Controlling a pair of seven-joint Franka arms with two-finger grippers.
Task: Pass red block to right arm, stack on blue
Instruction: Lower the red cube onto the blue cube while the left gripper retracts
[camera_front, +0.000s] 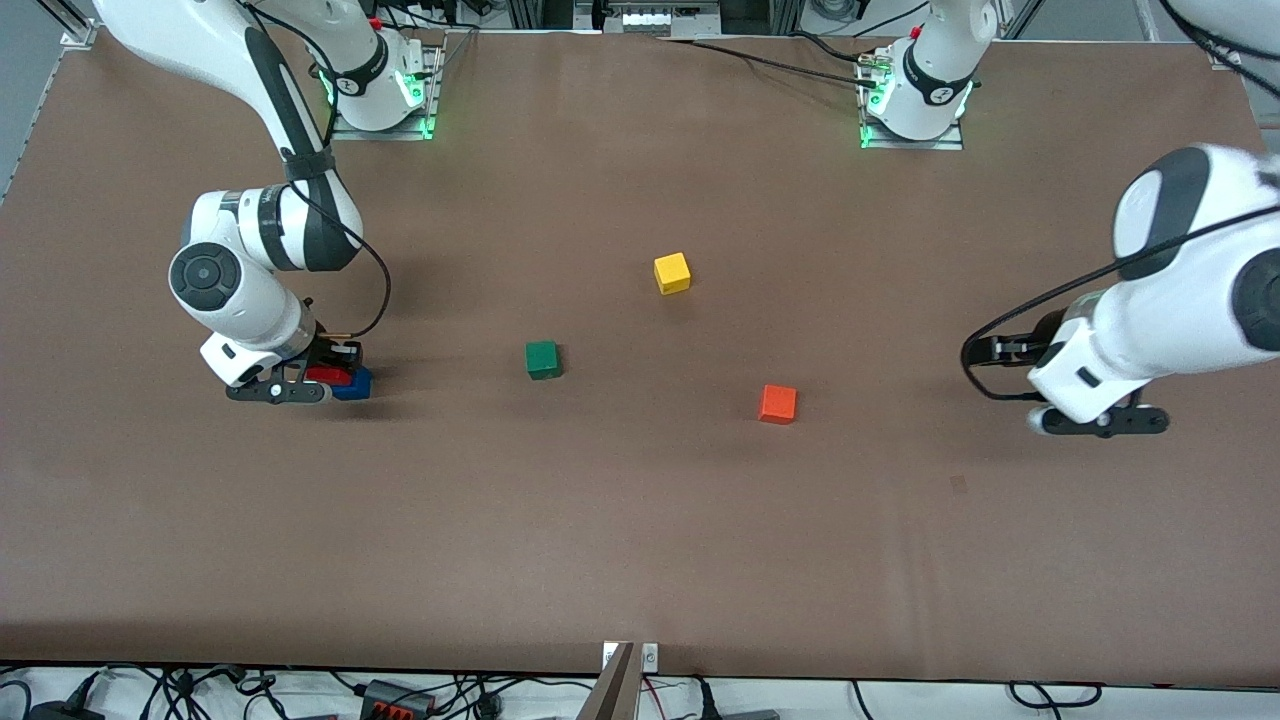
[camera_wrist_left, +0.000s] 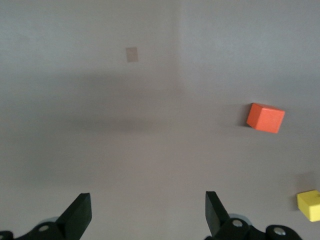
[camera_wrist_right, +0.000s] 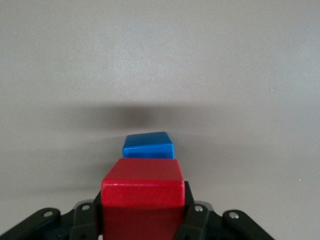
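My right gripper (camera_front: 318, 380) is shut on the red block (camera_front: 326, 375), low over the table toward the right arm's end. In the right wrist view the red block (camera_wrist_right: 143, 192) sits between the black fingers (camera_wrist_right: 196, 220). The blue cube (camera_wrist_right: 149, 145) lies on the table just ahead of it and lower. In the front view the blue cube (camera_front: 355, 384) shows beside and partly under the red block; I cannot tell whether they touch. My left gripper (camera_front: 1100, 420) is open and empty, moving over the table at the left arm's end; its fingers stand wide apart in the left wrist view (camera_wrist_left: 147, 212).
A green cube (camera_front: 542, 360), a yellow cube (camera_front: 672, 273) and an orange cube (camera_front: 778, 404) lie apart on the brown table (camera_front: 640, 540) between the arms. The left wrist view shows the orange cube (camera_wrist_left: 265, 118) and the yellow cube (camera_wrist_left: 310, 205).
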